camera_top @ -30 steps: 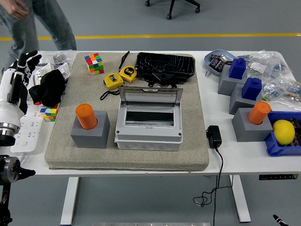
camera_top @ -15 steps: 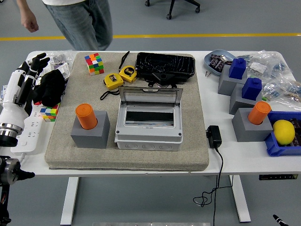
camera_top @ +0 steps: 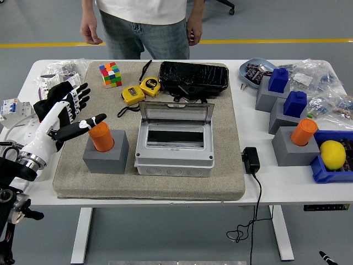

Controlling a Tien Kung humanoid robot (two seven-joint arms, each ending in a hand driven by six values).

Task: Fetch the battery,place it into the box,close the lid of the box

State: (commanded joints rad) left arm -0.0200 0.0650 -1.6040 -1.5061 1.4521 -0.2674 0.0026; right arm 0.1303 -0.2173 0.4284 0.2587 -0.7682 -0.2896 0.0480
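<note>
An orange cylindrical battery (camera_top: 101, 136) stands upright in a grey block (camera_top: 106, 153) on the left of the grey mat. To its right is the grey box (camera_top: 175, 152), its clear lid (camera_top: 175, 113) tilted up and open, with nothing visible inside. My left hand (camera_top: 77, 110) comes in from the lower left, fingers spread and holding nothing. It hovers just left of the battery, and its thumb (camera_top: 95, 120) reaches over the battery's top. Only the tip of the right hand is in view, at the bottom right corner.
A person (camera_top: 142, 22) stands at the far edge, hands hanging down. A Rubik's cube (camera_top: 111, 74), two yellow tape measures (camera_top: 141, 89) and a black case (camera_top: 193, 78) lie behind the box. A second orange cylinder (camera_top: 304, 132), blue blocks and a lemon (camera_top: 332, 154) are on the right.
My left hand has swung right from the table's left edge to beside the orange battery, fingers spreading. The person has walked from the far left to the middle of the far side.
</note>
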